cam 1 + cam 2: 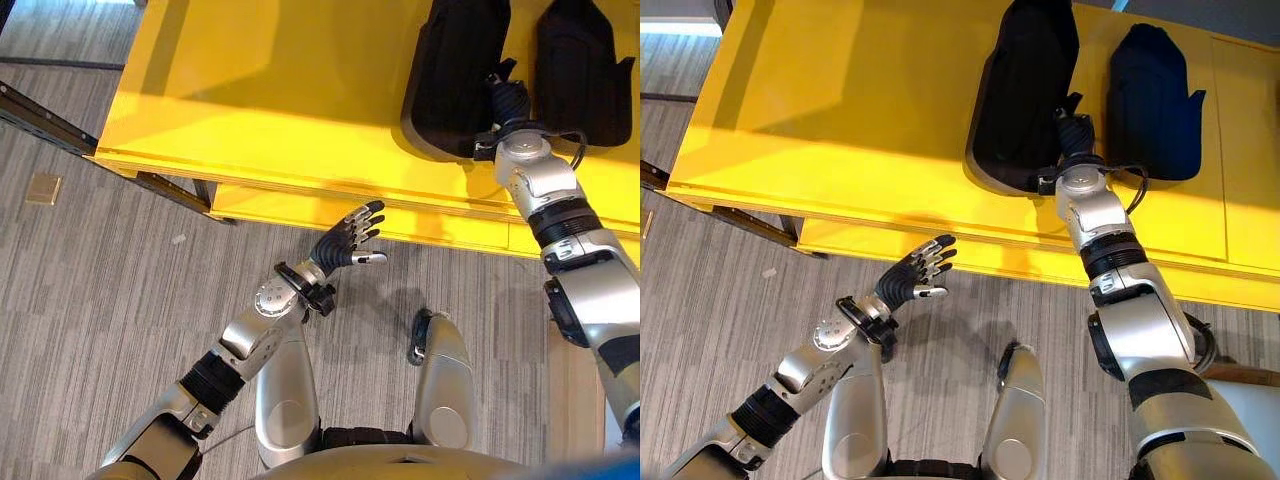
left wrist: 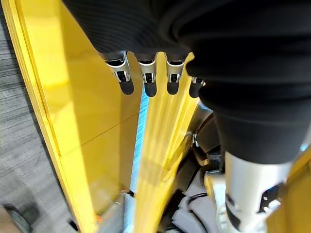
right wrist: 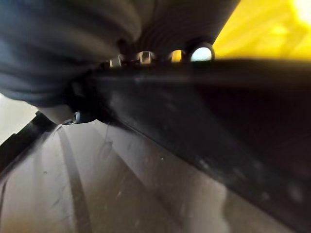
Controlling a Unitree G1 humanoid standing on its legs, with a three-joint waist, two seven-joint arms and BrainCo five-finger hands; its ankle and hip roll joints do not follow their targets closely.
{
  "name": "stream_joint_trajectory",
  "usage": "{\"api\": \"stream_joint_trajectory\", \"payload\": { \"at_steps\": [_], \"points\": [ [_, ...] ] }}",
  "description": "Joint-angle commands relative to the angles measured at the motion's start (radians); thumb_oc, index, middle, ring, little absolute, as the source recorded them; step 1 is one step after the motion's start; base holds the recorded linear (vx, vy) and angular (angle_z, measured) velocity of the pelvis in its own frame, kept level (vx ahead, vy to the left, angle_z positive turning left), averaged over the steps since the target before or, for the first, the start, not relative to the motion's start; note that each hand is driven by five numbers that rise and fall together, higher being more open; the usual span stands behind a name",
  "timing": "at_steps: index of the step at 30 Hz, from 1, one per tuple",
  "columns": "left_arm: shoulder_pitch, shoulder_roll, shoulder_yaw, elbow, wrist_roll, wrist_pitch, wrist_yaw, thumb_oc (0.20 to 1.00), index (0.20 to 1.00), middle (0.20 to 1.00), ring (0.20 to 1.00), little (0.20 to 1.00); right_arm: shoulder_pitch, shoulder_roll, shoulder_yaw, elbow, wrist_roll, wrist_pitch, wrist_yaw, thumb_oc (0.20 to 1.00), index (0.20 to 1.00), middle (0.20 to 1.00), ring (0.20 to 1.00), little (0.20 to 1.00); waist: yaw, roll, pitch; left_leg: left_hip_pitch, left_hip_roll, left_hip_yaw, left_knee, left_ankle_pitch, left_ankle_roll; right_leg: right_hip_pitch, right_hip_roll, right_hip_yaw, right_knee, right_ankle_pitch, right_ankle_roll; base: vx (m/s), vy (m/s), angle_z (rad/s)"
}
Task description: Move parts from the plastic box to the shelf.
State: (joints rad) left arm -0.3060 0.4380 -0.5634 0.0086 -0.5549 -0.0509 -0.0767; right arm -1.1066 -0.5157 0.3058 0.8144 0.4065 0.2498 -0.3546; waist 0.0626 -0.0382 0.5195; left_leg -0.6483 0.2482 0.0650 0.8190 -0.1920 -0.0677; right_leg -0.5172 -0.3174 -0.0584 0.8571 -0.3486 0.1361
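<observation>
Grey striped carpet (image 1: pixel 100 320) runs under a bright yellow shelf (image 1: pixel 280 90) that crosses the top of my head views. Two black parts lie on it, side by side. My right hand (image 1: pixel 1074 135) reaches onto the shelf at the near edge of the larger black part (image 1: pixel 1025 90); its fingers are closed on that part, gripping it. The smaller black part (image 1: pixel 1150 100) sits just to the right, apart from the hand. My left hand (image 1: pixel 350 240) hovers over the carpet in front of the shelf edge, fingers straight and spread, holding nothing.
</observation>
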Motion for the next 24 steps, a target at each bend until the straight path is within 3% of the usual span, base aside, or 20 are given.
{"api": "stream_joint_trajectory", "payload": {
  "at_steps": [1,17,24],
  "points": [
    [-0.012,-0.032,-0.047,-0.028,0.027,-0.052,0.012,1.000,1.000,1.000,1.000,1.000,-0.040,-0.074,0.032,0.080,-0.069,0.010,0.016,0.200,0.200,0.200,0.200,0.200,0.015,0.022,-0.016,0.076,-0.032,0.064,0.049,-0.158,0.088,-0.063,0.075,-0.101,0.178,-0.054,-0.136,0.07,0.015,-0.01],
    [-0.009,0.007,-0.112,-0.004,-0.053,-0.091,0.014,1.000,1.000,1.000,1.000,1.000,-0.291,-0.095,0.225,0.249,-0.191,-0.036,-0.002,0.200,0.200,0.200,0.200,0.200,0.064,0.072,0.000,0.077,-0.064,0.040,-0.075,-0.080,0.075,-0.069,0.060,-0.113,0.147,-0.033,-0.126,0.03,0.012,0.03],
    [0.016,0.016,-0.126,-0.001,-0.077,-0.131,0.010,1.000,1.000,1.000,1.000,1.000,-0.335,-0.077,0.271,0.271,-0.138,-0.036,-0.003,0.200,0.200,0.200,0.200,0.200,0.082,0.092,0.000,0.070,-0.081,0.040,-0.113,-0.065,0.076,-0.071,0.050,-0.116,0.133,-0.029,-0.120,0.04,0.058,0.03]
  ]
}}
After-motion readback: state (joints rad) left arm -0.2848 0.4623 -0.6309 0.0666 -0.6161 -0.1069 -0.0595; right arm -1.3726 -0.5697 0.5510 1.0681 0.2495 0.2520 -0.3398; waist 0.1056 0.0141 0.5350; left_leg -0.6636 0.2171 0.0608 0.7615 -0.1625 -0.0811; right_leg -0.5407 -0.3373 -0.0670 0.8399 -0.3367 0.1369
